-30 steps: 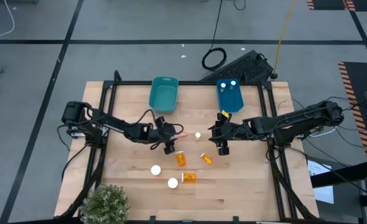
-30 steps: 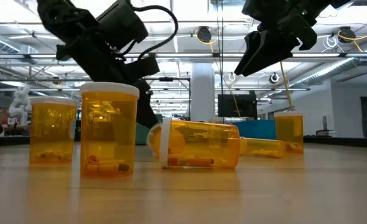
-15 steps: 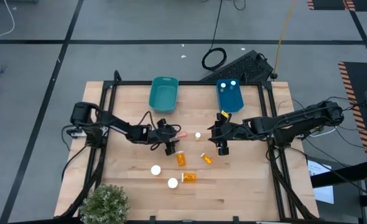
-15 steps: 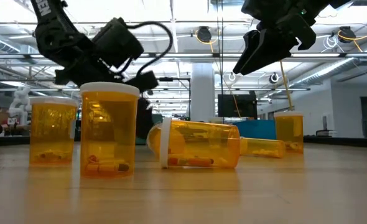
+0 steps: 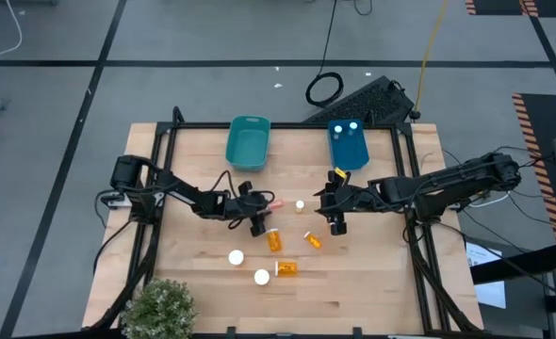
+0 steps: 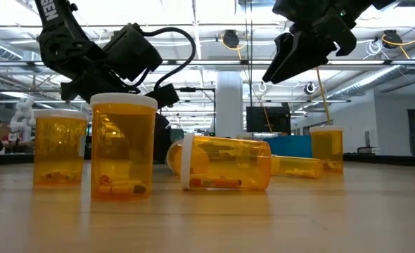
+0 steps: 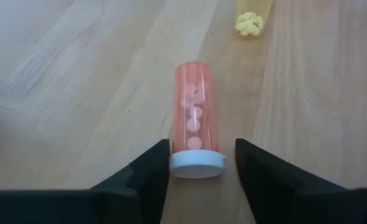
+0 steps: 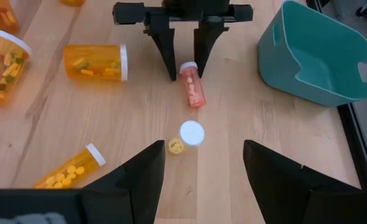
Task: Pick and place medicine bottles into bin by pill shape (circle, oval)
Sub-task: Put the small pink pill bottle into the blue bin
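A potted plant sits at the near left corner of the wooden surface. Right of it stand two upright orange bottles, seen from above as white caps, with a third orange bottle lying on its side just beside the second.

Above these, the left gripper is low over a slim pink bottle lying on its side. In the left wrist view its fingers are closing on either side of that bottle's white cap, not touching it; round pale pills show through the pink bottle's wall.

Toward the back edge of the surface, the teal bin appears empty. Right of the pink bottle stands a small bottle with a white cap, holding yellow pills. Nearer the front, two more orange bottles lie on their sides.

The right gripper hangs above the surface right of the small bottle, its fingers partly open and holding nothing. Behind it, the blue bin holds two bottles, their white caps up.

That makes seven bottles on the surface and two in the blue bin.
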Tool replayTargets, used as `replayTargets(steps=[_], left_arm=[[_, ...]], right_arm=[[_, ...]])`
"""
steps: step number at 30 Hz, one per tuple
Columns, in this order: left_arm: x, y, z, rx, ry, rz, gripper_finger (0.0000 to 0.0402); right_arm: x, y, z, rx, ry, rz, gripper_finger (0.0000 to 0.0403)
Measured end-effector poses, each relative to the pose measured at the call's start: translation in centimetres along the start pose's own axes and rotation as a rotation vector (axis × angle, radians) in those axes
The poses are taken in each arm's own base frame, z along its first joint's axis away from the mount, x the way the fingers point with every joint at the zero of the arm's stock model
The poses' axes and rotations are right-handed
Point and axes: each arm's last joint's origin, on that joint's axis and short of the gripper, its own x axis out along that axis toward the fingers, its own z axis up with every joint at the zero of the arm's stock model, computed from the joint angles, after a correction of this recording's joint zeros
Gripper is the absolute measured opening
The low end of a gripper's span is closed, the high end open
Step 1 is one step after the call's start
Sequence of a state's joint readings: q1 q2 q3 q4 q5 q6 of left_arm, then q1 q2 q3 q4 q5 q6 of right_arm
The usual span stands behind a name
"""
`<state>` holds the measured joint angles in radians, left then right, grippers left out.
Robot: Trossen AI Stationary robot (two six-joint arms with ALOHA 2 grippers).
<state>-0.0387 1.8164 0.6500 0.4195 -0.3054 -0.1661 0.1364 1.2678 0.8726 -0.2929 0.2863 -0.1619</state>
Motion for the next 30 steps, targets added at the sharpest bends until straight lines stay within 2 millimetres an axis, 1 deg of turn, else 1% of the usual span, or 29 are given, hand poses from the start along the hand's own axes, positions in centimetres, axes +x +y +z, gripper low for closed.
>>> replayTargets(steps=[4, 7, 11, 15, 18, 22, 23, 26, 30], left_arm=[[0.0, 0.0, 0.0, 0.001, 0.002, 0.001, 0.0140], [0.0, 0.0, 0.0, 0.004, 0.002, 0.004, 0.0124], [0.0, 0.1, 0.0, 0.003, 0.001, 0.010, 0.0124], [-0.5, 0.2, 0.3, 0.004, 0.000, 0.016, 0.0131], [-1.7, 0.4, 1.3, 0.000, -0.019, 0.010, 0.0129], [-3.7, 0.8, 2.5, -0.001, -0.024, -0.017, 0.0122], [-4.2, 0.8, 3.1, -0.006, -0.044, -0.026, 0.0121], [-6.0, 1.1, 4.3, -0.014, -0.073, -0.056, 0.0120], [-8.0, 1.0, 5.9, -0.016, -0.084, -0.103, 0.0120]], right_arm=[[0.0, 0.0, 0.0, 0.001, -0.003, -0.001, 0.0210], [0.0, 0.0, 0.0, 0.001, -0.004, -0.001, 0.0210], [0.0, 0.0, 0.0, 0.001, -0.005, -0.001, 0.0210], [0.0, 0.0, 0.1, 0.003, -0.011, -0.002, 0.0210], [0.0, -0.1, 0.4, 0.017, -0.043, -0.008, 0.0210], [0.1, -0.2, 1.4, 0.068, -0.137, -0.022, 0.0210], [0.2, -0.2, 1.7, 0.079, -0.162, -0.025, 0.0210], [1.1, 0.0, 2.4, 0.111, -0.234, -0.032, 0.0210], [3.1, 0.7, 3.2, 0.116, -0.262, -0.030, 0.0212]])
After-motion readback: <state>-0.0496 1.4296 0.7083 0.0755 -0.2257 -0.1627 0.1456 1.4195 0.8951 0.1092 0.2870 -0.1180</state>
